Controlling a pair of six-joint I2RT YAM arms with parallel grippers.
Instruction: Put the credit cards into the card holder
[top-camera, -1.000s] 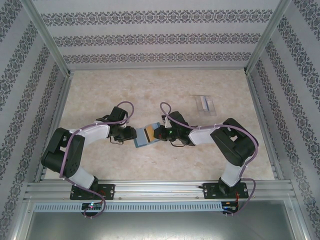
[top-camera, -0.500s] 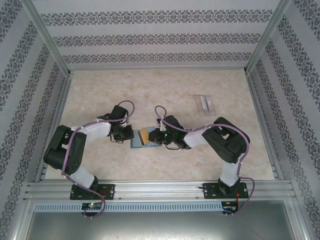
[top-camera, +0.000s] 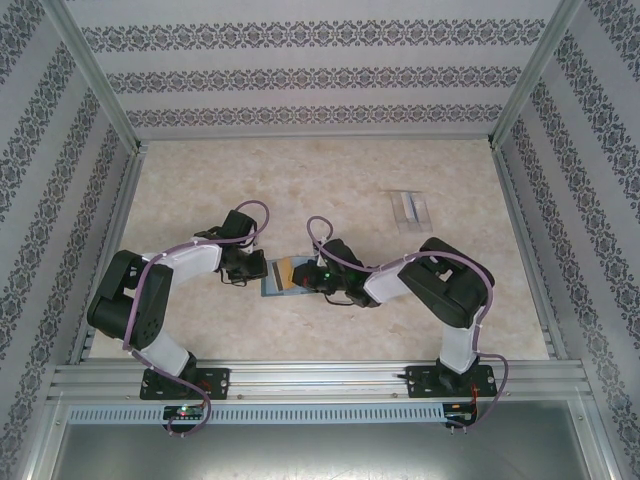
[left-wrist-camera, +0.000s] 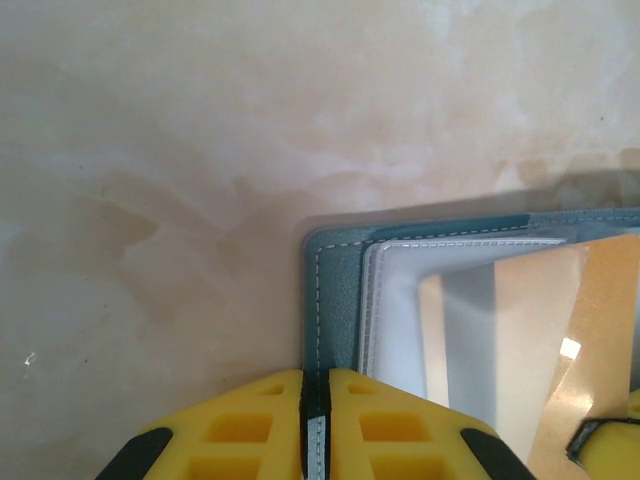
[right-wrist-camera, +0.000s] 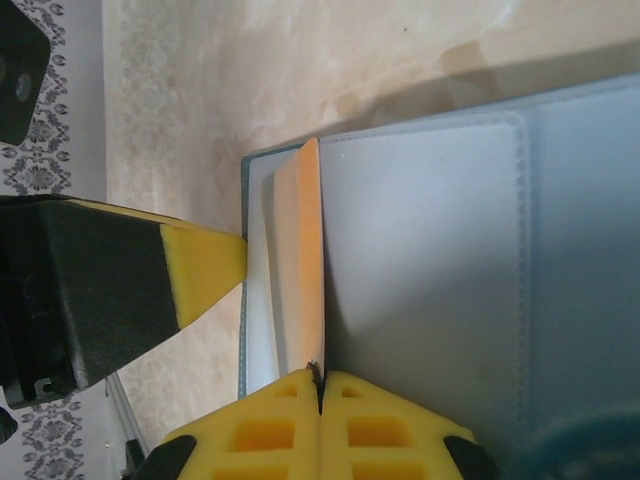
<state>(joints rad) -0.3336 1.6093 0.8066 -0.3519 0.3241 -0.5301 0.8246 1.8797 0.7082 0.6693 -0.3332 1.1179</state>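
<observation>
My right gripper is clamped tight on the tan credit card. The card runs straight out from the fingertips, its long axis running across the line to my left gripper. That gripper pinches the teal edge of the card holder from the opposite side. The right wrist view gives me the card's thin edge beside the pocket flap. The left wrist view gives its flat face over the grey lining, but I cannot tell how deep it sits.

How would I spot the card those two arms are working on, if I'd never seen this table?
On the beige table, find the spot in the middle where both arms meet over an open teal card holder. The card stands pinched in the right arm's yellow fingers at the holder's clear pocket; it alone is tan-orange against blue-grey.
</observation>
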